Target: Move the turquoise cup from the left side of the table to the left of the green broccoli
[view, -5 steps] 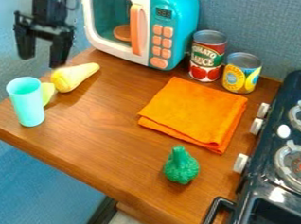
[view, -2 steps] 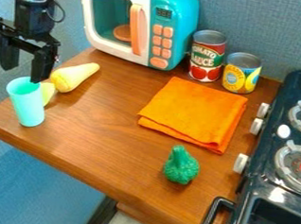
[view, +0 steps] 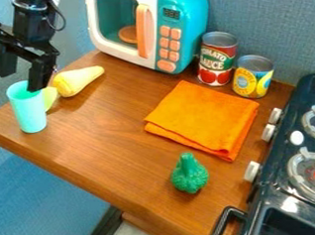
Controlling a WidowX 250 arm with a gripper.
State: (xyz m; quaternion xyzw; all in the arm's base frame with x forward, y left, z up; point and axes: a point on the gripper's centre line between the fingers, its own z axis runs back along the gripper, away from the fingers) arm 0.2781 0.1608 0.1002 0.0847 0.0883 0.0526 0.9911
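Your gripper (view: 20, 81) hangs with its fingers wide apart, just above the turquoise cup (view: 30, 112), which stands upright near the edge of your brown wooden counter (view: 106, 141), long axis vertical, open mouth up; past the toy microwave (view: 182, 21) rises a textured blue wall (view: 278, 26)

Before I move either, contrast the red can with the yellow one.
The red can is taller than the yellow can. The red can's label shows tomatoes, while the yellow can's shows yellow fruit. The red can stands farther left in the view than the yellow can. Both stand upright on the table.
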